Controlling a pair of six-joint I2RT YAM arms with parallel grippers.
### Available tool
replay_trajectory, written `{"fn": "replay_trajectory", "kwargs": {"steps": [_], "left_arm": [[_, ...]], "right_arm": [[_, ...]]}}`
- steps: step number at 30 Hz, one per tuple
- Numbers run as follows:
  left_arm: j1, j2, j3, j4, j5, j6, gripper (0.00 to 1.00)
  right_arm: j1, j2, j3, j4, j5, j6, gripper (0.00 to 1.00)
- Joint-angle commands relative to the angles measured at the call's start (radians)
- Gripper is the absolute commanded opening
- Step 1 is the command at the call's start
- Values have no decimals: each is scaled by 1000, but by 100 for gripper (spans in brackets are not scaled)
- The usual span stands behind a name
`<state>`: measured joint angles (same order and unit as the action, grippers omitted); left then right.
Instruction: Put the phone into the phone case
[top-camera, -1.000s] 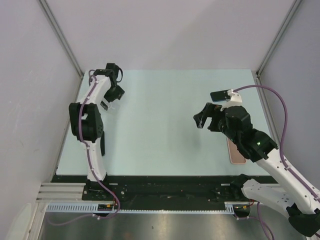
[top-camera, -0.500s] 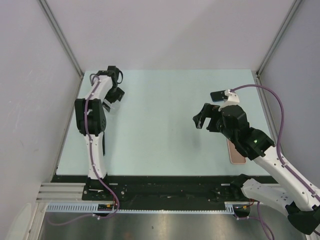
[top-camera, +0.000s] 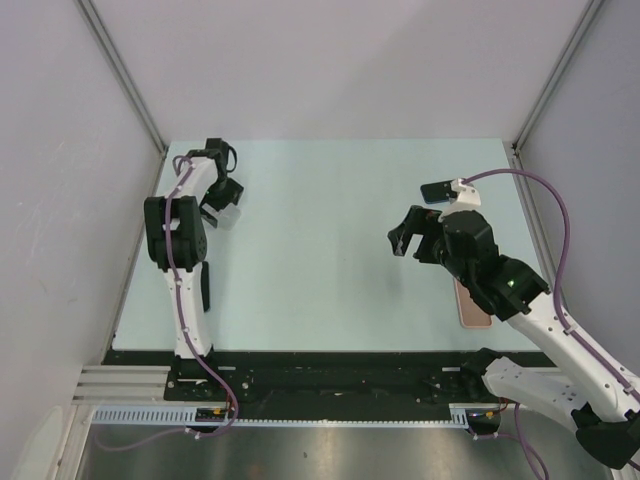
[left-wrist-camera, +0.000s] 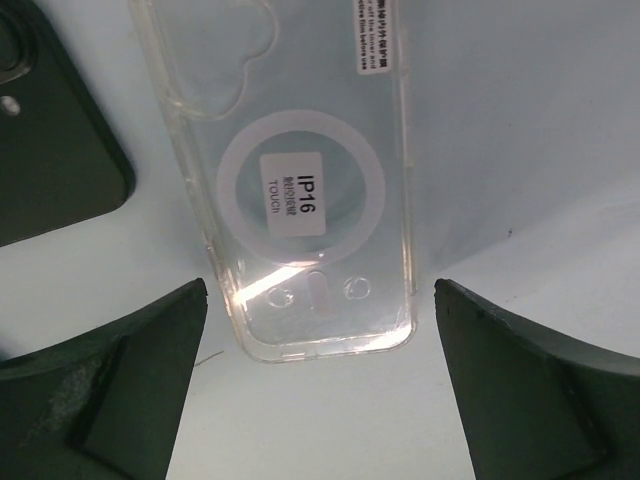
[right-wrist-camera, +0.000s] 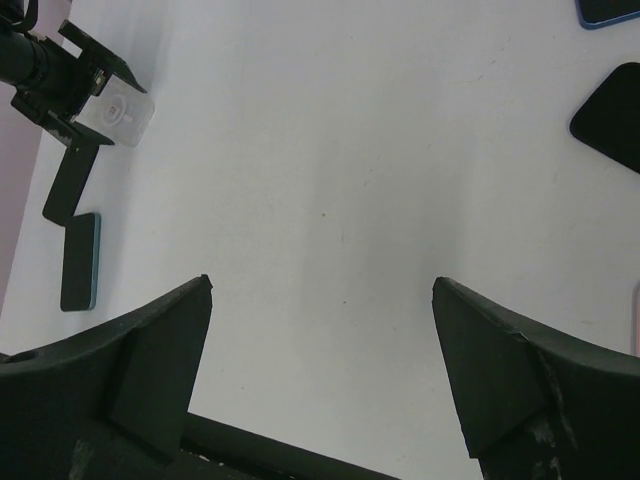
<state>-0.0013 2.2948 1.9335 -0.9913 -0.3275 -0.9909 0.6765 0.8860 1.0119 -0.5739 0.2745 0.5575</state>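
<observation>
With jaws open and empty on the left gripper (left-wrist-camera: 320, 300) and right gripper (right-wrist-camera: 320, 290), an off-centre left pinch could skid the clear phone case (left-wrist-camera: 310, 190) away.

Clear case (left-wrist-camera: 310, 190), pink phone (top-camera: 472, 312) on table (top-camera: 330, 250)

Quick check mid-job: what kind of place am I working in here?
Most likely a robot test cell, not a home or shop: plain grey panel walls on metal posts, a pale table with two arms bolted at its near edge, and a clear phone case laid out.
</observation>
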Motion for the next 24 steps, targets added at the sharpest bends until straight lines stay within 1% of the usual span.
{"fn": "replay_trajectory", "kwargs": {"steps": [1, 10, 14, 17, 19, 24], "left_arm": [[-2, -14, -28, 97, 42, 20, 100], [-2, -12, -47, 69, 19, -18, 98], [-2, -6, -44, 17, 16, -41, 95], [-2, -12, -48, -16, -7, -67, 92], [-2, -24, -65, -10, -11, -69, 91], [-2, -21, -74, 11, 13, -31, 91]], "right_arm": [[9, -24, 4, 2, 61, 9, 96], [9, -39, 4, -15, 83, -4, 96], [9, -35, 4, -23, 101, 1, 96], [9, -25, 4, -21, 85, 8, 96], [9, -18, 4, -15, 69, 10, 96], [11, 1, 4, 3, -12, 4, 97]]}}
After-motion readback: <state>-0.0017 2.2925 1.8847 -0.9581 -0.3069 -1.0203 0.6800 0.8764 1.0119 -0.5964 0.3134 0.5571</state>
